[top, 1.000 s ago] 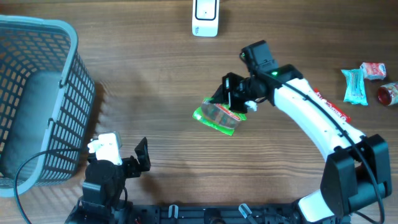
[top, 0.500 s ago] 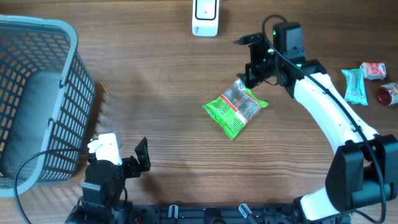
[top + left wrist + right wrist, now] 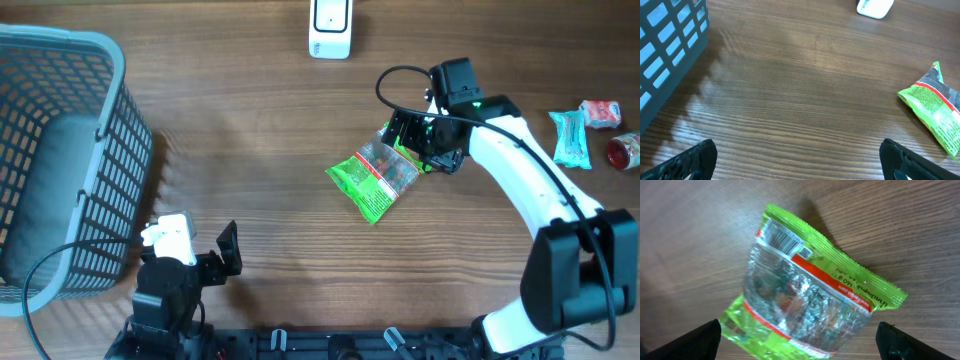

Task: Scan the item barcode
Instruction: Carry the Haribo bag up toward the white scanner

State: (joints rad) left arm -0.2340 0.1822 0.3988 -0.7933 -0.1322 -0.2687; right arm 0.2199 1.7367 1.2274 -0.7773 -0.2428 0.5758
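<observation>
Overhead: R gripper [image 3: 408, 138], jaws apart, by green bag [image 3: 375, 178], maybe touching it.

This is looking like a mock shop checkout set up in a robotics lab. A grey-blue plastic shopping basket [image 3: 118, 170] is standing at the left of the frame on a wood-grain bench [image 3: 250, 150]. A small white scanner unit [image 3: 330, 28] is sitting at the top centre. A green snack packet [image 3: 375, 178] is lying mid-frame, its barcode [image 3: 782, 236] showing in the right wrist view. More packaged groceries [image 3: 572, 138] are lying at the right edge. A white robot arm [image 3: 530, 190] is reaching in from the lower right, and a second arm [image 3: 170, 290] is sitting at the lower left.
</observation>
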